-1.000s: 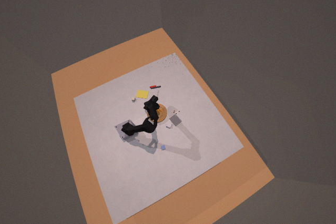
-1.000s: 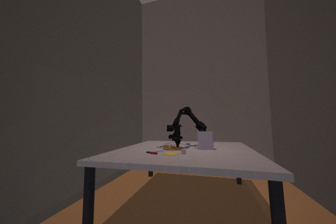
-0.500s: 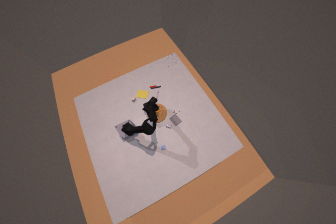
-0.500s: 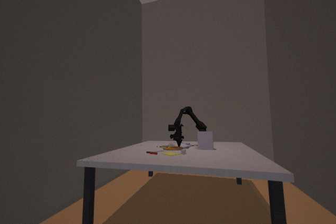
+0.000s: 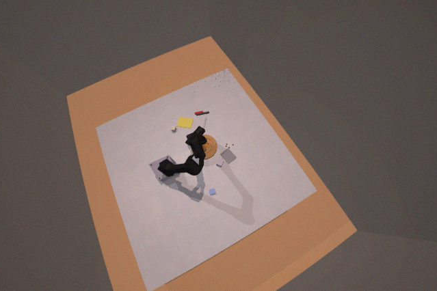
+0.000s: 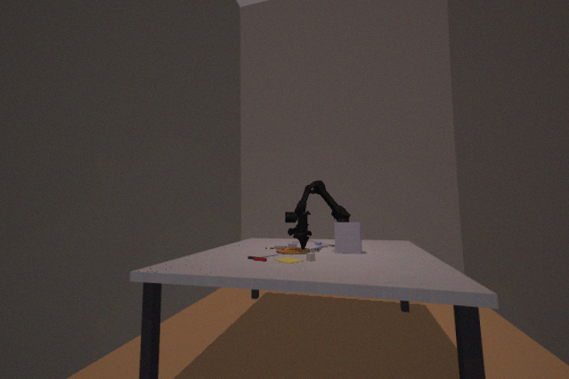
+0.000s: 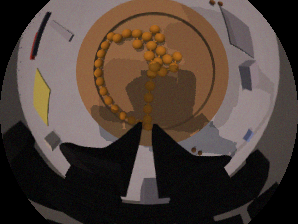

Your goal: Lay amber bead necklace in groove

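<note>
The round bead board (image 5: 213, 147) (image 6: 280, 253) (image 7: 86, 70) lies flat. The amber bead necklace (image 5: 205, 145) (image 7: 99, 72) lies on it. In the wrist view, beads follow the groove (image 7: 214, 70) along its left side. From the upper left, the beads bend inside the ring into a clump right of the middle. A line of beads runs from the clump to the near edge. The groove's right side shows no beads. My gripper (image 6: 303, 247) (image 7: 147, 126) is low at the near part of the groove, its tips slightly parted, with a bead between or just below them.
A yellow sheet (image 5: 185, 122) (image 7: 42, 97), a red-and-black pen (image 5: 202, 113) (image 7: 40, 36) and a pale cube (image 5: 174, 129) (image 7: 52, 140) lie left in the wrist view. A grey plate (image 5: 228, 156) (image 7: 237, 32), grey block (image 7: 246, 75), blue block (image 5: 212, 190) (image 7: 248, 135) and small loose beads (image 7: 196, 151) lie right.
</note>
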`<state>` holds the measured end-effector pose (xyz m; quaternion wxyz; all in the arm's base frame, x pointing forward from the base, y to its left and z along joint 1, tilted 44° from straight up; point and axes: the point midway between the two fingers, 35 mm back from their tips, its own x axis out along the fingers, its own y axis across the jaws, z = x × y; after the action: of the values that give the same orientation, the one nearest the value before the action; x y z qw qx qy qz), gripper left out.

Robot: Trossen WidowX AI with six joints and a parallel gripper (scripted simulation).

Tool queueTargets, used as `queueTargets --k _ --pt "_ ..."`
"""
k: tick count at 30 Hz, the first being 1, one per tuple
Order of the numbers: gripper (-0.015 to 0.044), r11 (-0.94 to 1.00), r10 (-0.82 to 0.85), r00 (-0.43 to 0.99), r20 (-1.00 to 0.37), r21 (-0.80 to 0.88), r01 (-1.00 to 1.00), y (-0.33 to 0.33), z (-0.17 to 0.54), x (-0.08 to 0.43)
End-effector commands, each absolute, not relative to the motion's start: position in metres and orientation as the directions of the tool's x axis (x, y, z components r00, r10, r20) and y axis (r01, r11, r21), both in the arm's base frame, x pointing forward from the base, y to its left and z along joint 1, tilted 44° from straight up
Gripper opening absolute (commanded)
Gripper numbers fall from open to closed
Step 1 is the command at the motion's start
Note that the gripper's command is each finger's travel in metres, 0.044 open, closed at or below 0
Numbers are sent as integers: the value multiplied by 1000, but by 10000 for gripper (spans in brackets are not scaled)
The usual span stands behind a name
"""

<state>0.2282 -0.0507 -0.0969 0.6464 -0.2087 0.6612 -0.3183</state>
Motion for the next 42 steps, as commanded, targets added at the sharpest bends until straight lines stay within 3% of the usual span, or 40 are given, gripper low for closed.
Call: queueTargets --k 1,12,40,42 --pt "158 710 -687 -77 -722 -690 136 -51 -97 228" --pt "440 710 -689 -79 -721 -692 131 -50 -95 228" --pt "440 709 -690 -81 -720 -694 131 -47 -93 228" --pt "387 706 -689 -80 -720 -692 151 -45 -90 230"
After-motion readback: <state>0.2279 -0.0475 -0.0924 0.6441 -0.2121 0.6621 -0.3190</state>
